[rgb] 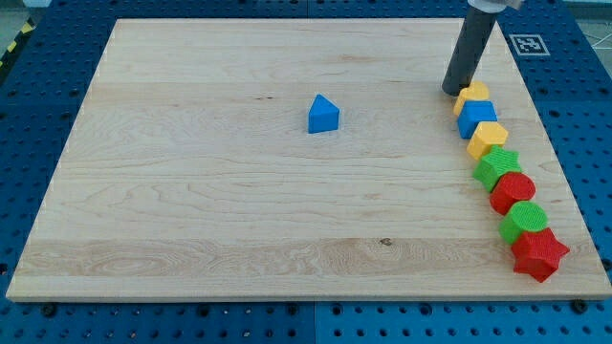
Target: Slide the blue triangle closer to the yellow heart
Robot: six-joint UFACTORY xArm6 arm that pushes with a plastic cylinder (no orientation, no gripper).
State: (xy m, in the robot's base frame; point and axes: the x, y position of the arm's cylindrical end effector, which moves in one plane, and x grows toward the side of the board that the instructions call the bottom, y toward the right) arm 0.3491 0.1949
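The blue triangle (pixel 323 114) lies alone on the wooden board (pixel 191 191), a little above the middle. Two yellow blocks are in a column of blocks along the view's right edge: an upper one (pixel 471 95) and a lower one (pixel 488 139). I cannot tell which of them is the heart. My tip (pixel 454 93) rests on the board just left of the upper yellow block, close to it or touching it. It is far to the right of the blue triangle.
The right-hand column runs downward: a blue block (pixel 476 118) between the two yellow ones, then a green block (pixel 498 167), a red block (pixel 513 192), another green block (pixel 526 221) and a red star (pixel 538 254). A blue perforated table (pixel 38 315) surrounds the board.
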